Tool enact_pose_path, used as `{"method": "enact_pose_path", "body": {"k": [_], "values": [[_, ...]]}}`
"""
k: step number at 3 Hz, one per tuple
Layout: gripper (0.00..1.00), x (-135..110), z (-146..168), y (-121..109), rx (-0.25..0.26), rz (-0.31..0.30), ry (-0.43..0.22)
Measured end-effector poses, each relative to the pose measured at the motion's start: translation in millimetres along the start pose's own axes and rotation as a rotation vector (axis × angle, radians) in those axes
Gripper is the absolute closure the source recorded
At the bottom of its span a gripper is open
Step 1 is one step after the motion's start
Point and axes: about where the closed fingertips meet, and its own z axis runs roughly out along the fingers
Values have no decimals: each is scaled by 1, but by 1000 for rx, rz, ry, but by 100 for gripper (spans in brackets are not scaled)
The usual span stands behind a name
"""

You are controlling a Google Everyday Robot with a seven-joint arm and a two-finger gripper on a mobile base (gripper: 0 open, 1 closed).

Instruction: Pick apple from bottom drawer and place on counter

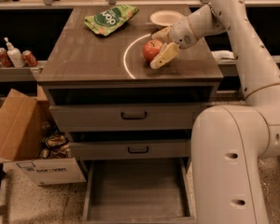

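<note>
The red apple (151, 50) rests on the counter (84, 55), just right of the white arc (125, 56). My gripper (155, 49) reaches in from the right with its fingers spread on either side of the apple. The near finger (164, 55) lies against the apple's front right and the far finger (160, 33) is behind it. The jaws look open. The bottom drawer (137, 190) is pulled out below, and its grey floor is bare.
A white bowl (165, 17) and a green snack bag (111, 18) lie at the back of the counter. Two upper drawers (133, 116) are shut. A cardboard box (18, 134) stands on the floor at left. Cans and a bottle (14, 56) stand on the left ledge. My arm fills the right side.
</note>
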Motion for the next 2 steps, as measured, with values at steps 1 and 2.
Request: {"method": "enact_pose_path", "body": {"k": [1,2], "values": [[0,3,-26,-3,45,-3,-50],[0,8,-66,-2,116,-18,-103]]}}
